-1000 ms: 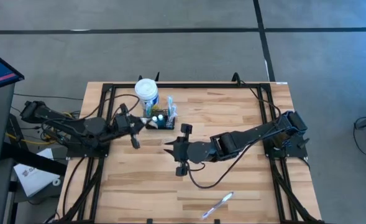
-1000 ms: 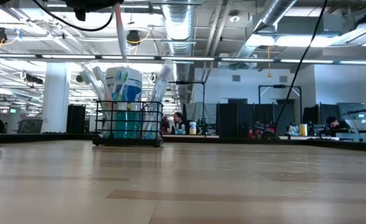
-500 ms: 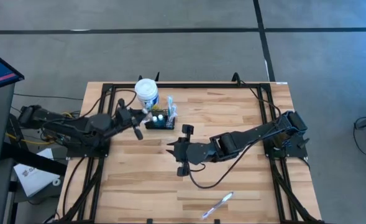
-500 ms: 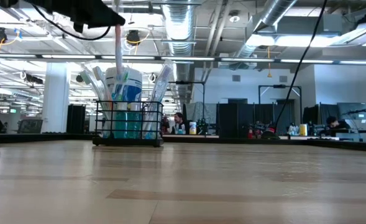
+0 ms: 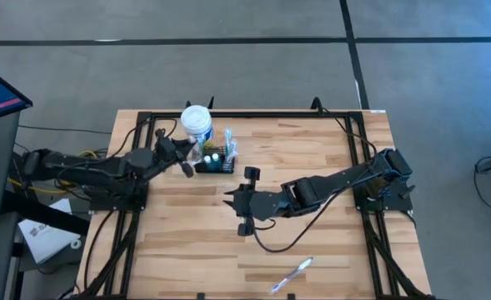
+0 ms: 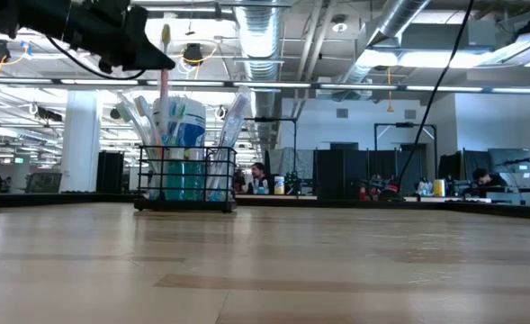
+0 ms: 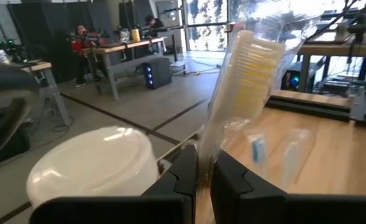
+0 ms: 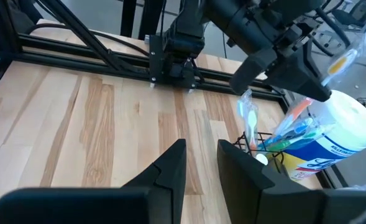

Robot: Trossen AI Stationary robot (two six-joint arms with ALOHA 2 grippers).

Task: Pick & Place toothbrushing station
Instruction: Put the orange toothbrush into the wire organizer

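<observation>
My left tool (image 5: 187,158) is clenched on a wrapped toothbrush (image 7: 245,81) with yellow bristles, and it hovers just beside the toothbrushing station (image 5: 215,160), a black wire caddy near the 12 o'clock edge of the counter (image 5: 312,225). In the high view the caddy lies at about 3 o'clock from this tool, very near. In the low view the toothbrush's long axis stands almost upright over the caddy's left side. So I judge the next move is mostly a short shift toward 3 o'clock and then down.

My right tool (image 5: 238,207) waits at about 5 o'clock from the caddy, fingers apart and holding nothing. The left arm is clearly nearer.

I count one caddy, one white blue-labelled tub (image 5: 197,122) just beside it at 11 o'clock, and one wrapped toothbrush loose on the counter (image 5: 292,275) near the 6 o'clock edge. The items already in the caddy I cannot count surely.
</observation>
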